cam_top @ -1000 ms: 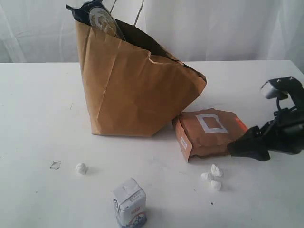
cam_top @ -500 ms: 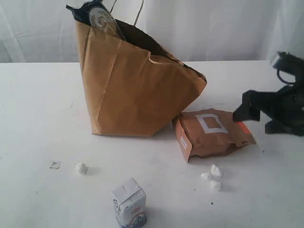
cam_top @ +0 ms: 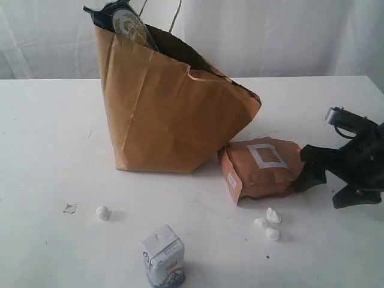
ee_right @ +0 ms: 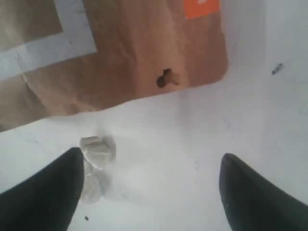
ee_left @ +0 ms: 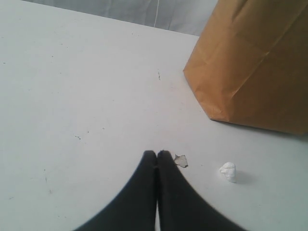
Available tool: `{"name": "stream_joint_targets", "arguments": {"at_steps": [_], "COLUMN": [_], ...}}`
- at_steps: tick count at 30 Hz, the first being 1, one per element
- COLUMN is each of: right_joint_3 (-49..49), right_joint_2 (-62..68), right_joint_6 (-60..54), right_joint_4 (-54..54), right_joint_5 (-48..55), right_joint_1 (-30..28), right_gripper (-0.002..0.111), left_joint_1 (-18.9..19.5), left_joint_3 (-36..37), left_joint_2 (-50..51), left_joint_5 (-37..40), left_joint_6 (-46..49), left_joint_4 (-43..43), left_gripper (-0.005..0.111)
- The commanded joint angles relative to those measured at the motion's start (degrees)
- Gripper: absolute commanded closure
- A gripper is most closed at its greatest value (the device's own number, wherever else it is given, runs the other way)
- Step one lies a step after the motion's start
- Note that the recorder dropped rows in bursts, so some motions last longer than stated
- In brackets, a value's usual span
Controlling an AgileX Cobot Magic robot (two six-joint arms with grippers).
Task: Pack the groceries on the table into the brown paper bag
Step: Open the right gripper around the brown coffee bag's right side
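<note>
The brown paper bag (cam_top: 174, 114) stands slumped at the middle of the table (cam_top: 48, 138), and a dark packet with a clear window (cam_top: 126, 24) pokes out of its top. Against its right foot lies the brown pouch with a white square (cam_top: 264, 168) (ee_right: 120, 57). A small white carton (cam_top: 163, 257) stands near the front edge. My right gripper (cam_top: 321, 191) (ee_right: 151, 163) is open just off the pouch's right end, low over bare table, with nothing between its fingers. My left gripper (ee_left: 157, 154) is shut and empty, hovering over the table left of the bag (ee_left: 255, 62).
White crumpled scraps lie in front of the pouch (cam_top: 268, 223) (ee_right: 96, 149), close to one right finger. Another white wad (cam_top: 102, 212) (ee_left: 228, 171) and a small grey chip (cam_top: 69, 208) (ee_left: 181, 160) lie left of the carton. A white curtain hangs behind.
The right gripper came down beside the pouch's right end. The pouch, the bag and the carton have not moved. The left gripper stays shut.
</note>
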Motion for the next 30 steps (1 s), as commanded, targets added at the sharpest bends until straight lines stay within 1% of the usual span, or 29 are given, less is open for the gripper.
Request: {"name": "stream_joint_targets", "arguments": {"at_steps": [1, 3, 4, 5, 8, 9, 12, 15, 22, 30], "right_joint_3": [-0.3, -0.4, -0.6, -0.8, -1.8, -2.2, -2.5, -2.5, -2.6, -2.6], "right_joint_2": [1.2, 2.5, 3.0, 3.5, 5.1, 5.5, 6.9, 8.8, 13.1, 15.2], "right_joint_6": [-0.5, 3.0, 3.1, 0.8, -11.4, -13.4, -13.7, -15.3, -24.8, -26.0], "right_joint_4": [0.8, 2.8, 5.8, 9.7, 21.5, 22.8, 22.7, 24.0, 32.3, 34.3], "right_joint_5": [-1.4, -2.6, -2.3, -0.9, 9.4, 11.3, 11.3, 12.3, 14.8, 11.8], "right_joint_1": [-1.0, -2.9, -4.1, -5.8, -10.7, -12.1, -14.8, -15.5, -15.3, -15.3], "right_gripper": [0.037, 0.037, 0.037, 0.037, 0.037, 0.037, 0.037, 0.037, 0.037, 0.037], "left_joint_1": [0.2, 0.2, 0.2, 0.2, 0.2, 0.2, 0.2, 0.2, 0.2, 0.2], "left_joint_3": [0.2, 0.2, 0.2, 0.2, 0.2, 0.2, 0.2, 0.2, 0.2, 0.2], "left_joint_2": [-0.1, -0.1, -0.1, -0.1, -0.1, -0.1, -0.1, -0.1, -0.1, -0.1], "left_joint_5": [-0.1, -0.1, -0.1, -0.1, -0.1, -0.1, -0.1, -0.1, -0.1, -0.1], "left_joint_6": [-0.2, -0.2, -0.2, -0.2, -0.2, -0.2, -0.2, -0.2, -0.2, -0.2], "left_joint_4": [-0.2, -0.2, -0.2, -0.2, -0.2, -0.2, -0.2, -0.2, -0.2, -0.2], "left_gripper": [0.107, 0.107, 0.107, 0.107, 0.107, 0.107, 0.107, 0.107, 0.107, 0.107]}}
